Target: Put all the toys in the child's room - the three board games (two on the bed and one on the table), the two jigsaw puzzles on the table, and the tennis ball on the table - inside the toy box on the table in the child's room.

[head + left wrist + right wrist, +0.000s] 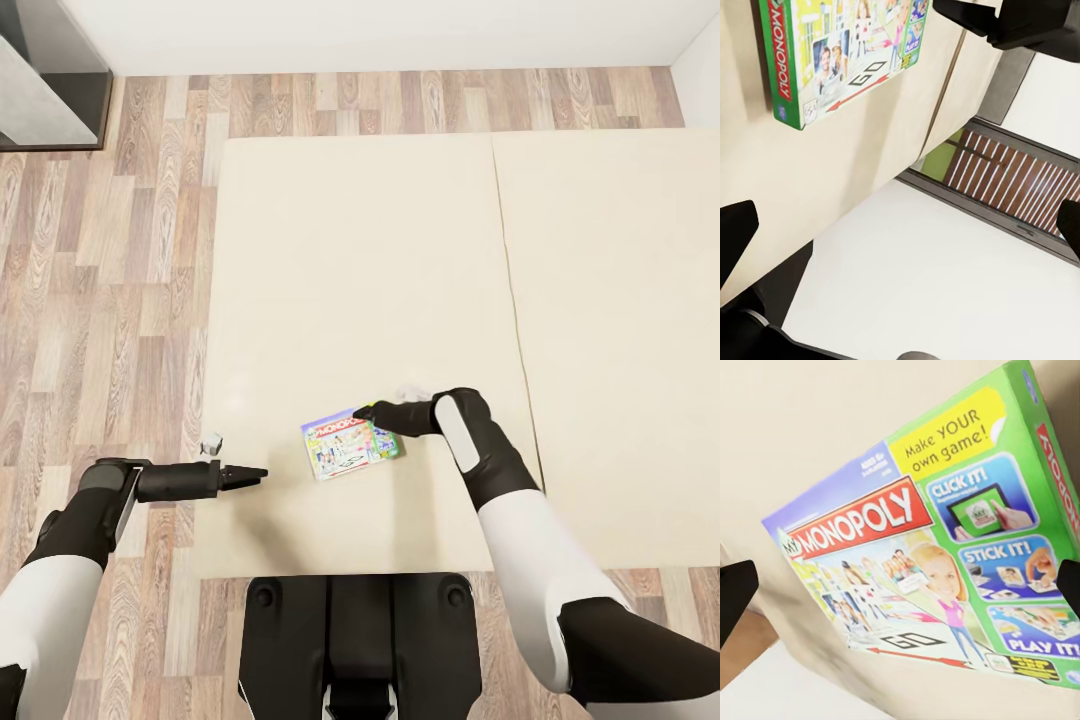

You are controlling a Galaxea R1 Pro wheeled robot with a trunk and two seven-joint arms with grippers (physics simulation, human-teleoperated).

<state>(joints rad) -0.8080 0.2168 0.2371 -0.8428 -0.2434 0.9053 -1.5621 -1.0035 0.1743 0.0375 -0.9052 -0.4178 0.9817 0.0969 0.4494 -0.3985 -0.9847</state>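
Below, a Monopoly board game (352,443) is lying flat on the beige bed (350,260) near its front edge — a pale box with a red title band and a green edge. The right gripper (366,411) is hovering at the box's far right corner; in the right wrist view its fingertips (736,589) are standing apart on either side of the box (937,555), not clamped on it. The left gripper (258,473) is pointing towards the game from the bed's left side, well short of it — its fingertips (735,232) are spread wide and holding nothing. Wood-plank floor (110,260) is showing beside the bed.
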